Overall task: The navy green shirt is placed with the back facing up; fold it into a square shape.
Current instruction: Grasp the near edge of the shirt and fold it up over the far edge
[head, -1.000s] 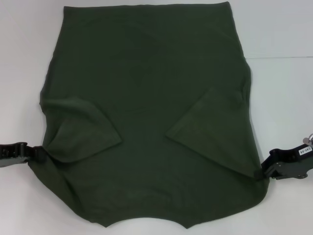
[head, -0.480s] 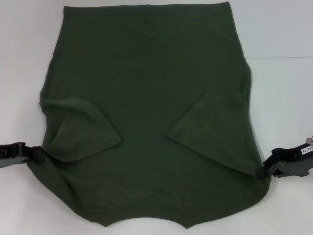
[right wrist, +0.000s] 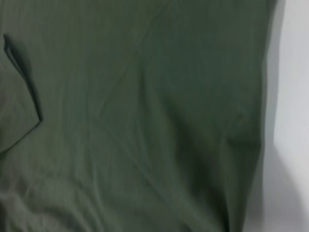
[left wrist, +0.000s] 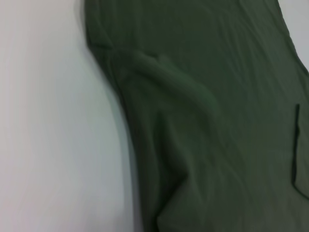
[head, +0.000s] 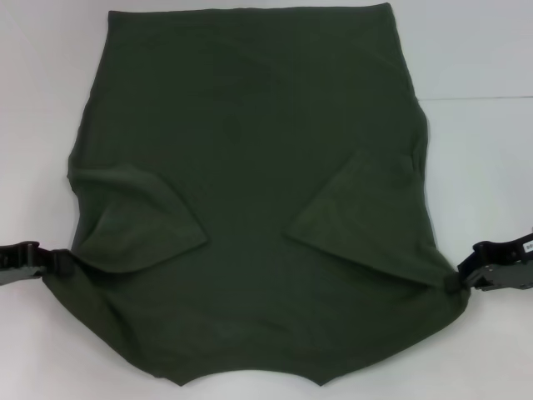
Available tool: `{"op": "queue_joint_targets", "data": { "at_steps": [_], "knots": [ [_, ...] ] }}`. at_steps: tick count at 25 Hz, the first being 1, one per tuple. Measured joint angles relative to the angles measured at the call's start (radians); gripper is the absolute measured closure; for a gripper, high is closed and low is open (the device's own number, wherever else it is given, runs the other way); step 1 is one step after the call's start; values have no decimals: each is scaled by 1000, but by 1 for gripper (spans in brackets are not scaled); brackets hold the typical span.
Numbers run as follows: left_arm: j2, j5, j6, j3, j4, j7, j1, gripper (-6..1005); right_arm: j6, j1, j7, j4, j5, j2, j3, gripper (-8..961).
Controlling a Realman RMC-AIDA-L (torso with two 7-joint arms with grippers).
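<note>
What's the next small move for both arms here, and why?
Probably lift both edges and carry them toward the far hem. The left gripper and right gripper sit at opposite side edges of the navy green shirt, whose sleeves are already folded inward.

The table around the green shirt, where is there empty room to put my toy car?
The shirt fills the middle of the table. Bare white strips run down both sides of it, widest near the far corners. Nearer the robot it gets crowded: the left gripper and right gripper sit at the shirt's side edges.
</note>
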Motion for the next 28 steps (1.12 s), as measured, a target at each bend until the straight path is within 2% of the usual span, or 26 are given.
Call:
{"op": "queue_joint_targets", "data": {
  "at_steps": [4, 10, 14, 20, 23, 28],
  "knots": [
    [15, 0, 69, -21, 0, 4, 1, 978, -69, -24, -50, -54, 28, -11, 0, 896],
    [41, 1, 262, -54, 22, 53, 2, 978, -182, -80, -160, -92, 57, -46, 13, 897],
    [51, 6, 369, -55, 36, 68, 6, 977, -240, -124, -225, -97, 71, -68, 31, 897],
    [60, 4, 545, -58, 50, 103, 28, 977, -318, -197, -283, -146, 88, -90, 78, 889],
    [71, -10, 552, -111, 56, 99, 20, 977, -321, -203, -286, -140, 138, -116, 118, 886],
    [81, -21, 440, -230, 46, 40, -59, 977, -243, -152, -202, -137, 243, -145, 188, 879]
  ]
}}
